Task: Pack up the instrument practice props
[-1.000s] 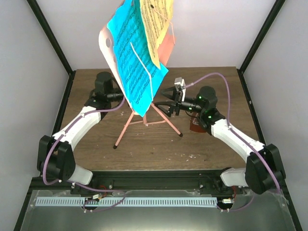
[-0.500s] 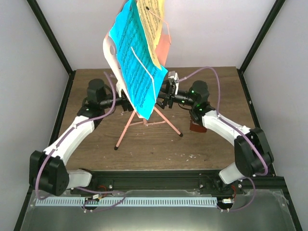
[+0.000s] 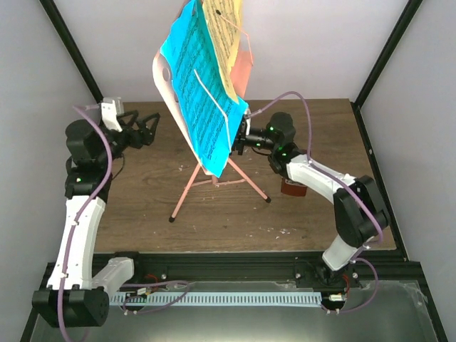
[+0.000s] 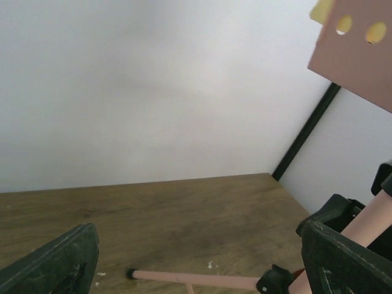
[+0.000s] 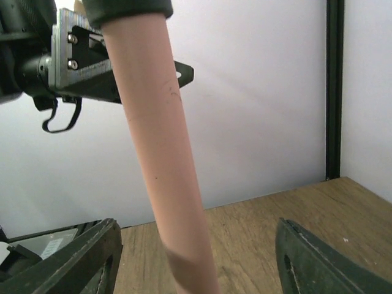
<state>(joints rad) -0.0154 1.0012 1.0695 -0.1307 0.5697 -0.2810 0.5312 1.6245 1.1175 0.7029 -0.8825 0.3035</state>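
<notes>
The pink tripod music stand [image 3: 217,177] stands mid-table, its desk [image 3: 162,75] carrying a blue page [image 3: 199,92] and a yellow page [image 3: 224,35]. My right gripper [image 3: 239,142] is open around the stand's pole [image 5: 162,171]; the pole rises between the fingers [image 5: 73,263], left of centre, and touches neither. My left gripper [image 3: 149,127] hangs open and empty at the far left, apart from the stand; its view shows a tripod leg [image 4: 202,282] and a hole-dotted desk corner [image 4: 361,52]. The reddish-brown metronome [image 3: 291,187] sits partly hidden under my right arm.
Black frame posts [image 3: 374,71] and white walls close in the wooden table [image 3: 142,214] on three sides. A grey metal bracket [image 5: 76,55] sits up left of the pole in the right wrist view. The tripod's feet spread toward the table's front.
My left gripper opened, left the stand's pole and swung back to the far left. My right gripper slid left until its jaws, now a little narrower, straddle the pole.
</notes>
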